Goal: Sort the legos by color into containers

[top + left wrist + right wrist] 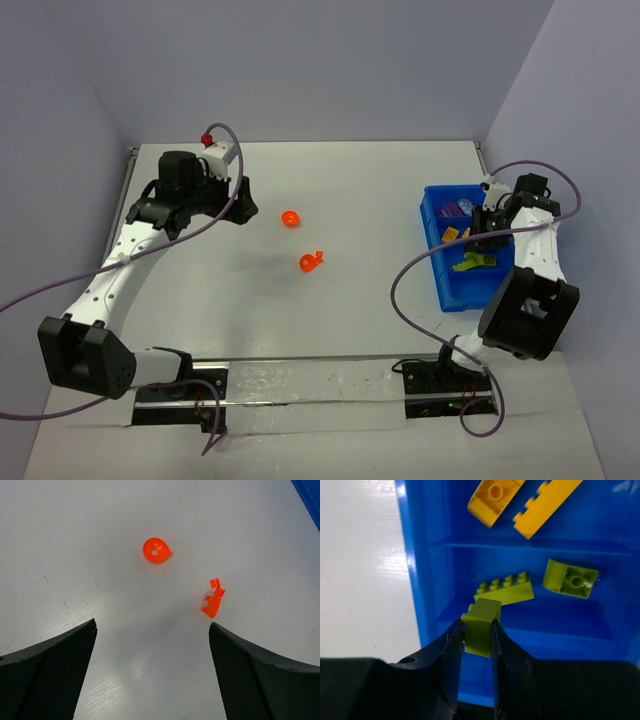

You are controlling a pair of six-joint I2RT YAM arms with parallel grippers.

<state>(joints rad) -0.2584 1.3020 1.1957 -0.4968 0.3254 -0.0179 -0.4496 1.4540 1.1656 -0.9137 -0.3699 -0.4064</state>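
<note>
My right gripper (476,628) is shut on a lime-green brick (480,626) and holds it over the blue tray (410,565), above the compartment with two more lime-green bricks (505,591). Two yellow bricks (520,500) lie in the compartment beyond. In the top view the right gripper (487,232) is over the tray (432,258), where purple pieces (455,211) lie at the far end. Two rounded orange pieces (290,219) (311,262) lie on the table. My left gripper (152,640) is open and empty just short of them (156,550) (213,600).
A red-topped white part (215,145) of the left arm shows near the table's far edge. Purple cables loop beside both arms (410,275). The tray's left wall stands next to bare white table (360,570).
</note>
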